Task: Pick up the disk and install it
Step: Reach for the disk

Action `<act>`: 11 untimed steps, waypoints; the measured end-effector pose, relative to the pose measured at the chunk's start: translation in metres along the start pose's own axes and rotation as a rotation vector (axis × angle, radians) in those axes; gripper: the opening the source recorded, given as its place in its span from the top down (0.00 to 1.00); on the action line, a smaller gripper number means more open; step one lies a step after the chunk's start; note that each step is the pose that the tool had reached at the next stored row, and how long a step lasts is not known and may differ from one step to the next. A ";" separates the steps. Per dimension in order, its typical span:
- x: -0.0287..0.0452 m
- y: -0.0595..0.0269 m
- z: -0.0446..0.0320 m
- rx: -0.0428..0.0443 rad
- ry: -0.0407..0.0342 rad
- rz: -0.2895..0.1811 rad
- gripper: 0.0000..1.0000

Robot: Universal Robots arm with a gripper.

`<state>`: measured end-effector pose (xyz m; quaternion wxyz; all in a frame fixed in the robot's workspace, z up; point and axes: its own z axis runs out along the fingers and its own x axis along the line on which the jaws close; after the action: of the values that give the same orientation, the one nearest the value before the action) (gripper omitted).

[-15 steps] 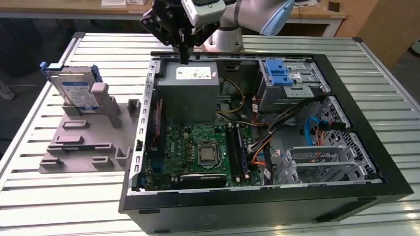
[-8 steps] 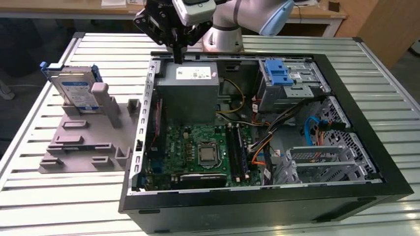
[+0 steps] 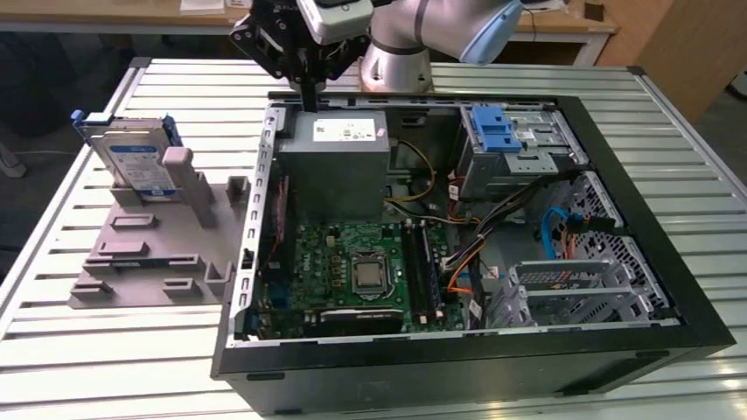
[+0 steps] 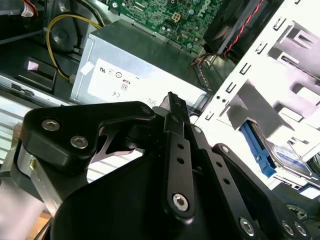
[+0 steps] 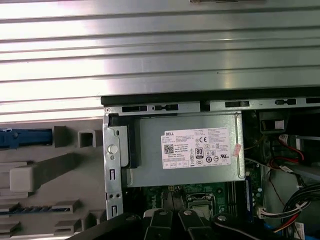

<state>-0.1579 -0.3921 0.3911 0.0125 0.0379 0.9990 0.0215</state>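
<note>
Black hand (image 3: 310,98) hovers over case (image 3: 467,372).

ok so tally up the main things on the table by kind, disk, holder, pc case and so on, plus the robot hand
disk: 1
grey fixture: 1
computer case: 1
power supply box: 1
blue latch: 1
hand: 1
total: 6

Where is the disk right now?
The disk stands upright in the grey holder at the exterior view's left, beside the open computer case.
</note>
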 end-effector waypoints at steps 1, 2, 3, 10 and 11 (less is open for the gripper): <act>0.0008 0.0003 0.0001 0.0000 0.0000 0.000 0.89; 0.0015 0.0005 0.0001 -0.0001 -0.0001 0.000 0.89; 0.0024 0.0008 0.0002 -0.0001 -0.0001 0.000 0.89; 0.0098 0.0025 0.0004 0.0000 0.0000 0.000 0.89; 0.0111 0.0027 0.0005 -0.0001 -0.0001 0.000 0.89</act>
<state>-0.1687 -0.3886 0.3905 0.0126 0.0378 0.9990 0.0215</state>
